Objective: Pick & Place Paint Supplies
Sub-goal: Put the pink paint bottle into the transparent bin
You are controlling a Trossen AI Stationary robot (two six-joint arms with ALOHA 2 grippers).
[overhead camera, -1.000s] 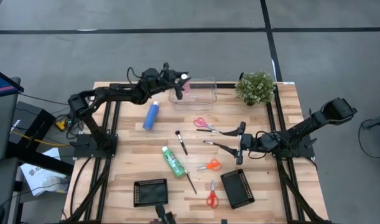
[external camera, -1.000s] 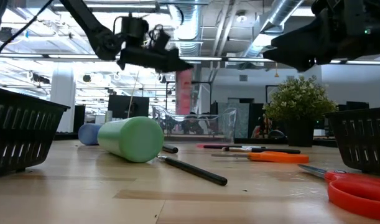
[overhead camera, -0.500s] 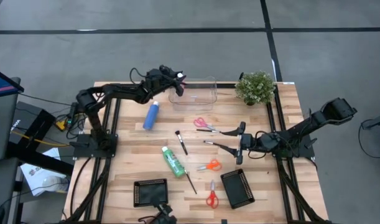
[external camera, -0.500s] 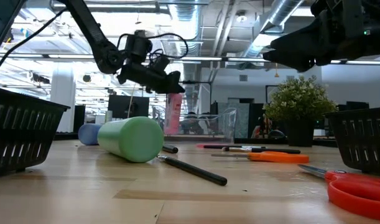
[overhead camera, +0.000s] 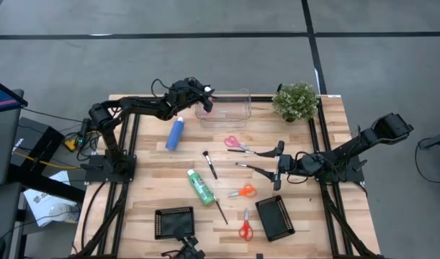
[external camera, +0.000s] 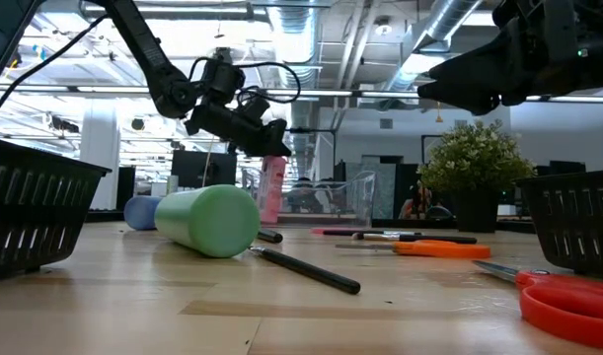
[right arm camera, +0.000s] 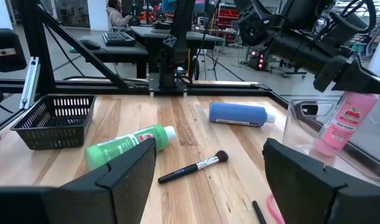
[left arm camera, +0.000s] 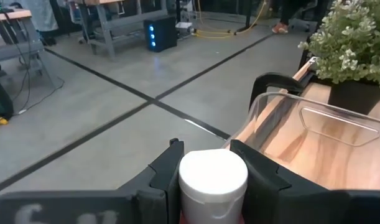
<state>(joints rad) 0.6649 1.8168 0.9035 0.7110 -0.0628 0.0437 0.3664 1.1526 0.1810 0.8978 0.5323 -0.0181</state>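
The left gripper (overhead camera: 207, 93) was found at about eleven o'clock on the worktop (overhead camera: 147, 187), its jaws clamped on the white cap of the pink paint bottle (external camera: 272, 189), which hung upright at the near-left end of the clear plastic container (overhead camera: 230, 106); whether the bottle's base rested inside the container or on its rim could not be determined. The blue paint bottle (overhead camera: 176, 133) lay on its side at about ten o'clock, apart from the gripper. The green paint bottle (overhead camera: 201, 185) lay on its side near the centre, toward seven o'clock, with one dark-handled brush (overhead camera: 209, 165) just above it and a second brush (overhead camera: 220, 210) just below. A third brush (overhead camera: 248, 167) lay right of centre. Pink-handled scissors (overhead camera: 236, 143) lay at about one o'clock, orange scissors (overhead camera: 243, 191) near five o'clock and red scissors (overhead camera: 245, 226) at six o'clock. Two black baskets (overhead camera: 174, 222) (overhead camera: 275, 218) stood along the six o'clock edge. The potted plant (overhead camera: 296, 100) stood at two o'clock. The right gripper (overhead camera: 279, 164) hovered at about three o'clock, jaws wide apart and holding nothing.
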